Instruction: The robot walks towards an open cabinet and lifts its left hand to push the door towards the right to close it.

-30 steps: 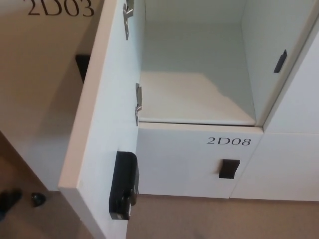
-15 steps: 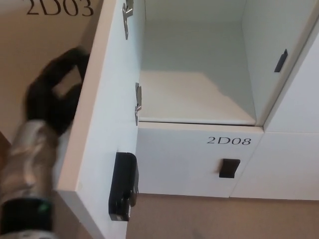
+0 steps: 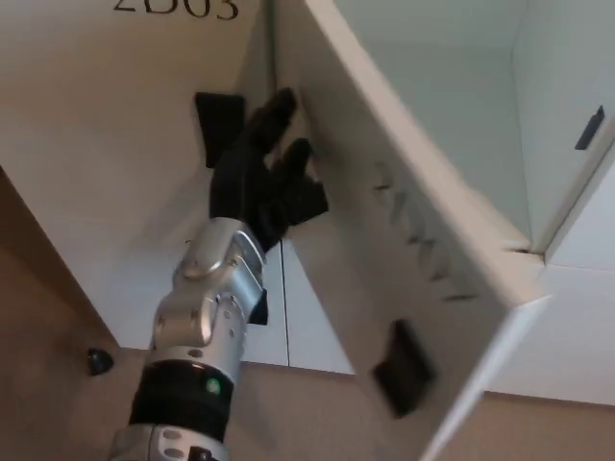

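From my remote station, I see the cabinet door point(image 3: 423, 240) swung partway to the right, its white slab now slanting from top centre to the lower right and blurred with motion, where half a second ago it stood edge-on at the left of the opening. Its black handle sits near the door's lower end. My left hand point(image 3: 264, 178) is pressed against the door's outer face near its upper end, fingers spread and holding nothing; earlier it was only a blur rising beside the door. The silver forearm point(image 3: 207, 307) reaches up from the bottom edge. Behind the door, the pale cabinet interior point(image 3: 480, 115) is still partly exposed. To the left, the neighbouring door's black handle point(image 3: 218, 125) shows beneath partly cropped lettering. My right hand is out of view.
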### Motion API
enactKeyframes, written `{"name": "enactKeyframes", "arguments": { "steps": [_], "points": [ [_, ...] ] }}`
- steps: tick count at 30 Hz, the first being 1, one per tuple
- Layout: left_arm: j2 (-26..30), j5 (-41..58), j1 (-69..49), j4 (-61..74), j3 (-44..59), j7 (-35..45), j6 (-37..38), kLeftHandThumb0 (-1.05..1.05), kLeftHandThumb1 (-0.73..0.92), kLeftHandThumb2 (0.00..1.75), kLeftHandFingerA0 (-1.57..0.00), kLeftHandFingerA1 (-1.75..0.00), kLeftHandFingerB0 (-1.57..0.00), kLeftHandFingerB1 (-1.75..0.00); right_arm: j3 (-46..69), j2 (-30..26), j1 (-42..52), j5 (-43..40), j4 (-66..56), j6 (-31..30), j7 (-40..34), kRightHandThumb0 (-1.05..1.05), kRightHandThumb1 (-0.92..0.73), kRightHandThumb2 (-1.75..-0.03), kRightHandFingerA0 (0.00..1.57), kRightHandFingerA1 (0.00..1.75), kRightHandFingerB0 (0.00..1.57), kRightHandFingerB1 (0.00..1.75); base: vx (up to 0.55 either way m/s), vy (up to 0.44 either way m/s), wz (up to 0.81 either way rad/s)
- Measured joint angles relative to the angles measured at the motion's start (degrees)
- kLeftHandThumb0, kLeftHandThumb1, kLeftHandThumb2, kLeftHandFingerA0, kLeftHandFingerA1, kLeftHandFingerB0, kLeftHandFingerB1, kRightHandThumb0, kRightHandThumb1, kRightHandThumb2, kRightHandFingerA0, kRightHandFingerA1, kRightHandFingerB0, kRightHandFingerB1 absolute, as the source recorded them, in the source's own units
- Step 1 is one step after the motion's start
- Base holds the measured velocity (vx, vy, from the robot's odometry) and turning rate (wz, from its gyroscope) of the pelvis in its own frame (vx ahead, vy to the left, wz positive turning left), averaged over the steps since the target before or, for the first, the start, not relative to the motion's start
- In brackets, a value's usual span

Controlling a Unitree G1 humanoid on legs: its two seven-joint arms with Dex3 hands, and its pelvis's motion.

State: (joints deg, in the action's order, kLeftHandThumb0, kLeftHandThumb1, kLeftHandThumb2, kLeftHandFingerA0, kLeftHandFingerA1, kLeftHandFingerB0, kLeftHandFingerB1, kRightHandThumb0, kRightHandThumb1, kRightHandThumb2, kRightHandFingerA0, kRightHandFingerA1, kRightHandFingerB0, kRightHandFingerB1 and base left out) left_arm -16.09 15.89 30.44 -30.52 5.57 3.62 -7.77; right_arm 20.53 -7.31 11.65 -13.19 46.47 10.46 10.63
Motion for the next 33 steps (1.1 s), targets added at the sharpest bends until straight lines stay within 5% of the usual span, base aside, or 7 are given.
{"name": "enactKeyframes", "arguments": {
  "steps": [21,24,25,29,30,32,33],
  "points": [
    [-2.22,0.38,-2.86,-1.84,-23.78,-0.21,-0.3,-0.4,0.56,0.84,-0.52,-0.53,-0.4,-0.49,0.18,0.0,-0.39,0.07,-2.12,0.0,-0.12,-0.16,-0.57,-0.56,0.68,0.57,0.64,0.51,0.0,0.0,0.0],
    [-2.24,0.38,-2.88,-1.95,-27.39,0.12,-0.5,-0.42,0.57,0.58,-0.67,-0.41,-0.56,-0.37,0.21,0.0,-0.46,0.05,-2.18,0.0,-0.12,-0.16,-0.57,-0.56,0.69,0.55,0.66,0.5,0.0,0.0,0.0],
    [-2.24,0.37,-2.88,-1.95,-28.39,0.26,-0.56,-0.5,0.45,0.82,-0.67,-0.59,-0.51,-0.51,0.23,0.0,-0.53,0.04,-2.18,0.0,-0.13,-0.16,-0.57,-0.56,0.69,0.55,0.66,0.5,0.0,0.0,0.0],
    [-2.23,0.28,-2.78,-2.03,-31.09,0.81,-0.95,-0.61,0.26,0.54,-1.0,-0.49,-0.95,-0.48,0.28,0.04,-0.88,0.01,-2.19,0.0,-0.17,-0.16,-0.57,-0.56,0.69,0.55,0.66,0.5,0.0,0.0,0.0],
    [-2.23,0.24,-2.76,-2.04,-31.47,0.95,-1.02,-0.17,-0.25,0.57,-1.02,-0.85,-0.99,-0.84,0.28,0.07,-0.98,0.01,-2.19,0.0,-0.18,-0.16,-0.57,-0.56,0.69,0.55,0.66,0.5,0.0,0.0,0.0],
    [-2.08,0.09,-2.53,-2.37,-32.03,1.42,-1.15,-0.17,-0.25,0.57,-1.02,-0.85,-0.99,-0.84,0.28,0.23,-1.26,0.0,-2.21,0.0,-0.21,-0.16,-0.57,-0.56,0.69,0.55,0.66,0.5,0.0,0.0,0.0],
    [-1.83,0.06,-2.23,-2.76,-31.98,1.56,-1.2,-0.35,0.61,0.62,-0.57,-1.04,-0.22,-0.33,0.26,0.33,-1.34,0.0,-2.21,0.0,-0.22,-0.27,-0.55,-0.69,0.69,0.58,0.57,0.52,0.0,0.0,0.0]
  ]
}}
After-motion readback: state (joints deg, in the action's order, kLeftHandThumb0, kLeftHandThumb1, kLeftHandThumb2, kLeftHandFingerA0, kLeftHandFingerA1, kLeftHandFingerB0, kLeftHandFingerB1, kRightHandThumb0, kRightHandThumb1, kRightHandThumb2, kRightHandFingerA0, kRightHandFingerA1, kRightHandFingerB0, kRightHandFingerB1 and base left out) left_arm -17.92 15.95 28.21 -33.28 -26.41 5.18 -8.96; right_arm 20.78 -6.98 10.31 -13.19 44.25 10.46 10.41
